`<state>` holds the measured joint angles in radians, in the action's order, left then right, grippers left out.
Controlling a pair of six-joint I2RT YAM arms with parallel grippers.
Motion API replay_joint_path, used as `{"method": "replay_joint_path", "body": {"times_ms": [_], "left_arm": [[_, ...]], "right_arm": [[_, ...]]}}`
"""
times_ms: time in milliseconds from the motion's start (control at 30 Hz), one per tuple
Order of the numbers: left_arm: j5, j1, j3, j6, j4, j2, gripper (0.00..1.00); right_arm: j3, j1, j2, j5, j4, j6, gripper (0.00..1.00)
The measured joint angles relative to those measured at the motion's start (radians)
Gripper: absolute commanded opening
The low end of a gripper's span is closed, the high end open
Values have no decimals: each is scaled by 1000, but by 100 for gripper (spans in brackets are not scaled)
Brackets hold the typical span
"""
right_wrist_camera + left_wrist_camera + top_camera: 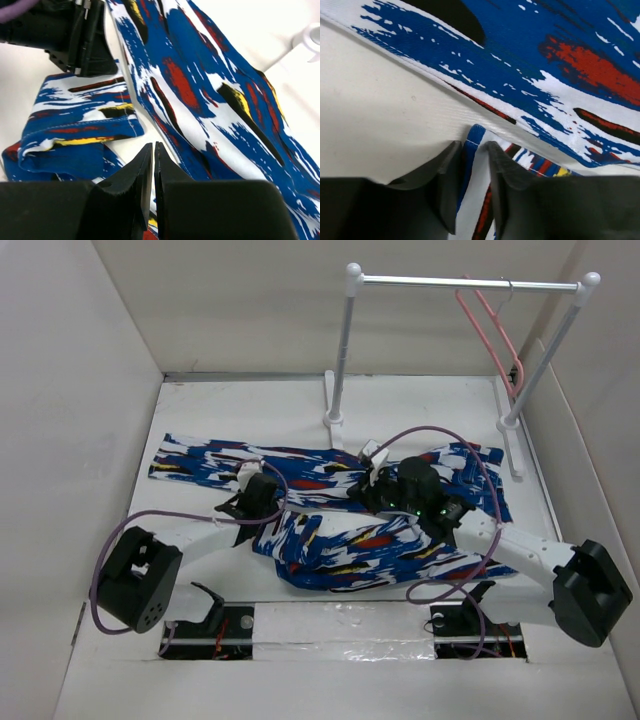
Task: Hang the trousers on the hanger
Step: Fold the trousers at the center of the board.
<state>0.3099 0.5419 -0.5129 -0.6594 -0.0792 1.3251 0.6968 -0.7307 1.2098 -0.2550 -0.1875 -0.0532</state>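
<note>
The blue splashed trousers (345,545) lie crumpled and partly folded across the middle of the white table. One leg stretches to the far left, and a doubled bundle lies at the front. My left gripper (250,502) sits low at the bundle's left edge. Its jaws (472,145) are closing on a fold of the trousers (560,45). My right gripper (377,487) is above the trousers' middle. Its jaws (153,146) are almost closed and hold nothing. The pink hanger (487,330) hangs from the rail at the far right, apart from both grippers.
A white-posted rack with a silver rail (450,283) stands at the back of the table, its feet just behind the trousers. White walls enclose the left, back and right sides. The left arm's black wrist (75,30) shows close by in the right wrist view.
</note>
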Motion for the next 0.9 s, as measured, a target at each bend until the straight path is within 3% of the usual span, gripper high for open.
{"method": "replay_joint_path", "body": {"times_ms": [133, 267, 367, 533, 633, 700, 767, 900], "left_arm": [[-14, 0, 0, 3, -6, -4, 0], [-7, 3, 0, 0, 11, -60, 0], [56, 49, -6, -29, 87, -188, 0], [163, 107, -66, -85, 263, -560, 0], [236, 106, -145, -110, 367, -769, 0], [288, 106, -193, -117, 440, -856, 0], [332, 106, -265, -116, 500, -945, 0], [396, 106, -357, -89, 580, -998, 0]], "right_arm": [[-12, 18, -6, 1, 0, 0, 12], [-13, 23, -6, 2, -1, 0, 14], [-22, 26, -13, 17, 3, 2, 15], [-102, 66, -108, 61, 7, 48, 26], [-171, 116, -191, 100, 35, 98, 43], [-214, 151, -261, 159, 90, 139, 61], [-254, 188, -350, 253, 159, 193, 70], [-335, 296, -562, 402, 267, 267, 70]]}}
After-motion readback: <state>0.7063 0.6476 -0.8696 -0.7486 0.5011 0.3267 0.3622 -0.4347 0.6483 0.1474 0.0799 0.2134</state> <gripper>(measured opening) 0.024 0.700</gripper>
